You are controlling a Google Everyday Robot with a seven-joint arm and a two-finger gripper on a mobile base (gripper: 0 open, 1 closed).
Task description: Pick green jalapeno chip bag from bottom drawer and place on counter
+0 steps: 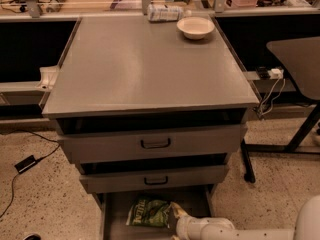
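Note:
The green jalapeno chip bag (pixel 148 213) lies in the open bottom drawer (pixel 115 219), a plain grey tray at the foot of the cabinet. My gripper (pixel 175 211) reaches in from the lower right on a white arm (pixel 220 230) and sits at the bag's right edge, touching or just beside it. The counter (pixel 145 69) is the broad grey top of the cabinet, well above the bag.
A cream bowl (pixel 195 27) and a silvery-white wrapped package (pixel 165 12) sit at the counter's back edge. Two upper drawers with black handles (pixel 155 143) overhang the bottom drawer. A dark table (pixel 297 59) stands at right; a cable and adapter (pixel 25 164) lie on the floor at left.

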